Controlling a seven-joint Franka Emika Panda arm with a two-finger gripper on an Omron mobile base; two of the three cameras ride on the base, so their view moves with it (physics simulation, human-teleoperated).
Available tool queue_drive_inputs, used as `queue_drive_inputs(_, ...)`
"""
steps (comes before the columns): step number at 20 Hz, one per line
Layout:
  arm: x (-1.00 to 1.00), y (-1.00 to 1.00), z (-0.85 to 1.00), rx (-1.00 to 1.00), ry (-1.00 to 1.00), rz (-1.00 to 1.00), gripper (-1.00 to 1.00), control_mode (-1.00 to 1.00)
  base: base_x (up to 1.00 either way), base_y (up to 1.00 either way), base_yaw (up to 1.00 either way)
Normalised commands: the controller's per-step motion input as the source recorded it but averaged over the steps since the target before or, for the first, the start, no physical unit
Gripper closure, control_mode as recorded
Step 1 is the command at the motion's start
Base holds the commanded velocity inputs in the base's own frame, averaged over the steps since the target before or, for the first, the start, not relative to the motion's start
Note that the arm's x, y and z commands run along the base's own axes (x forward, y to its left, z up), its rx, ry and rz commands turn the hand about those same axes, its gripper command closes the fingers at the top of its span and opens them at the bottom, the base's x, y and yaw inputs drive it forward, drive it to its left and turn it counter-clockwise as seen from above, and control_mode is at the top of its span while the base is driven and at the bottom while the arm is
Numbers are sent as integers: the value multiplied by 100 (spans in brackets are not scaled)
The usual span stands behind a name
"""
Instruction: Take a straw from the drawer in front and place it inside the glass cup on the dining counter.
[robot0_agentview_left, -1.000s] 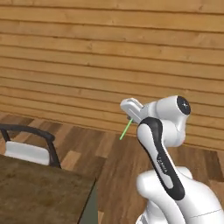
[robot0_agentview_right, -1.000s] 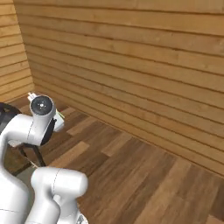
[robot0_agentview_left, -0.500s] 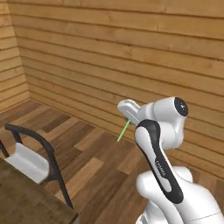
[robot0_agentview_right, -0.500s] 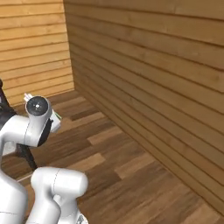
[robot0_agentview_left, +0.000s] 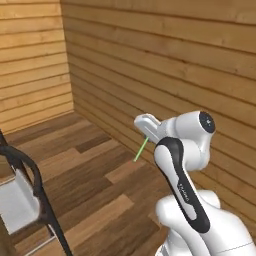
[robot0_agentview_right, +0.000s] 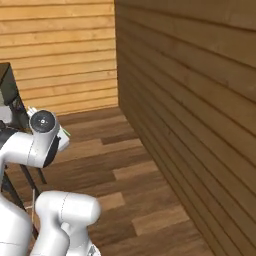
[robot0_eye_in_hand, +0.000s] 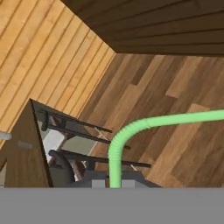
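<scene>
Where the white arm folds back on itself, the gripper (robot0_agentview_left: 148, 131) sits largely hidden behind its own wrist, so finger spacing cannot be read directly. A thin light-green straw (robot0_agentview_left: 140, 150) juts down from it over the floor, held aloft. From the hand camera the straw (robot0_eye_in_hand: 131, 133) looks ribbed and bent, rising from between the fingertips and running right. A dark-framed chair (robot0_agentview_left: 27, 197) with a pale seat is cut off at the left. Horizontal wood planks line both walls; the floor is mixed brown boards.
</scene>
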Motion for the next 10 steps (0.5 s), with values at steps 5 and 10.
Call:
queue_drive_inputs(5, 0, 0, 0, 0, 0, 0, 100, 100, 99, -40, 50)
queue_drive_inputs(10, 0, 0, 0, 0, 0, 0, 100, 100, 100, -41, 51)
